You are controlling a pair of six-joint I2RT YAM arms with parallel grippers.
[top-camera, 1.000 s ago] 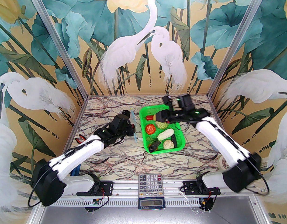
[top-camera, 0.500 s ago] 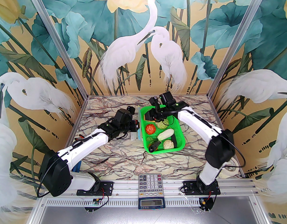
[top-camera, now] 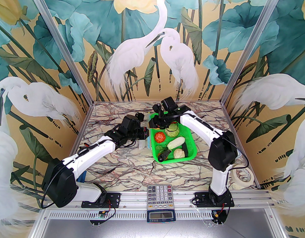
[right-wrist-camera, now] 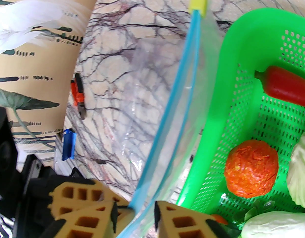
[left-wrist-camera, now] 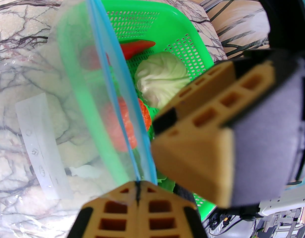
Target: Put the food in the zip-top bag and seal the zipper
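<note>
Beside the mesh basket (top-camera: 177, 159), left claw (left-wrist-camera: 137, 185) clamps the thin zipper (right-wrist-camera: 190, 46); right claw (right-wrist-camera: 133, 211) gapes around it.

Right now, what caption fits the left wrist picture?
Left gripper pinches the blue zipper beside the green basket of toy vegetables.

Chili (right-wrist-camera: 286, 89), cabbage (right-wrist-camera: 301, 172) — cut by right edge.

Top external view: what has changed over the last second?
The right gripper swung left from over the green basket to the zipper of the zip-top bag, jaws narrowing astride the strip, not yet clamped. The left gripper, shut on the zipper, carried the bag right, up to the basket's left rim. The food stayed in the basket.
</note>
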